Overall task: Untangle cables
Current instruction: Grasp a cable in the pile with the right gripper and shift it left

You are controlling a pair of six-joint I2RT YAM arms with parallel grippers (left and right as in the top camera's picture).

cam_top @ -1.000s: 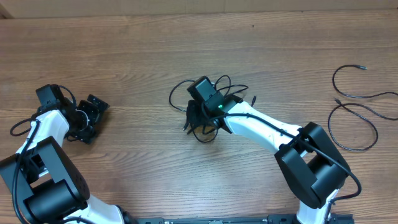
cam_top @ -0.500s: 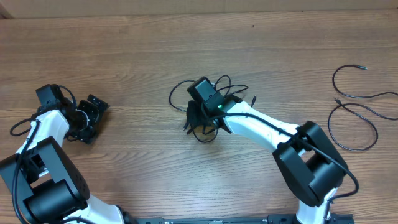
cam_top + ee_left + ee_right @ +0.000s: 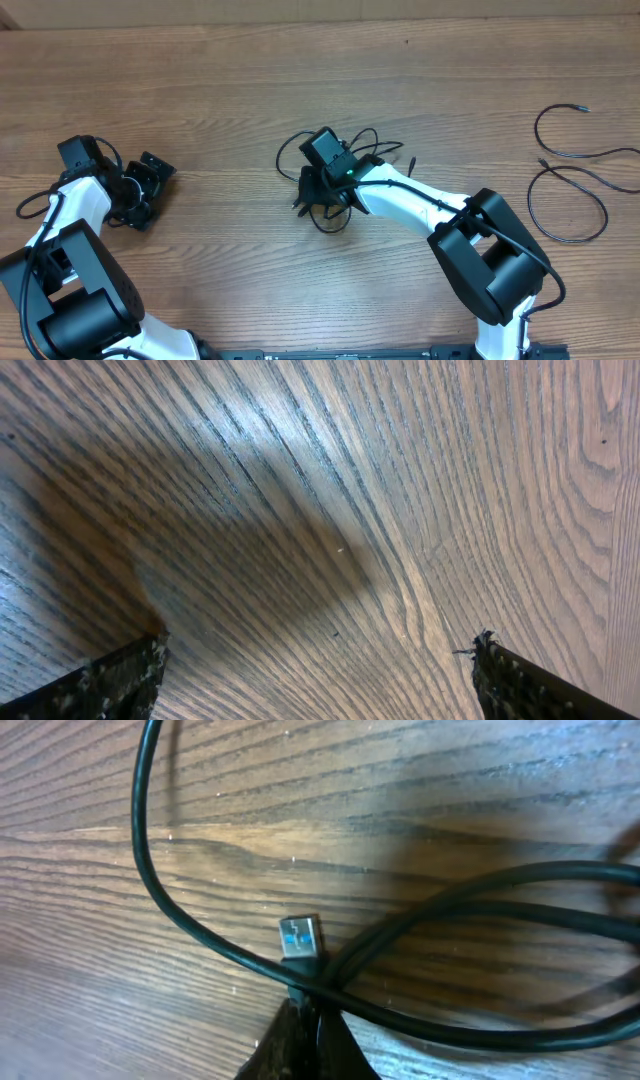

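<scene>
With the right gripper (image 3: 308, 1025) fingers clamped on the thin black cables (image 3: 135, 830) beside the silver plug (image 3: 300, 937), lift slowly; left gripper (image 3: 320, 685) fingers stand apart.

No readable text, labels or signs

Brown wooden table (image 3: 200, 80), grain running side to side. Tangled cables (image 3: 281, 152) lie mid-table. Curved cable (image 3: 537, 130) and looped cable (image 3: 529, 203) lie near the right edge.
</scene>
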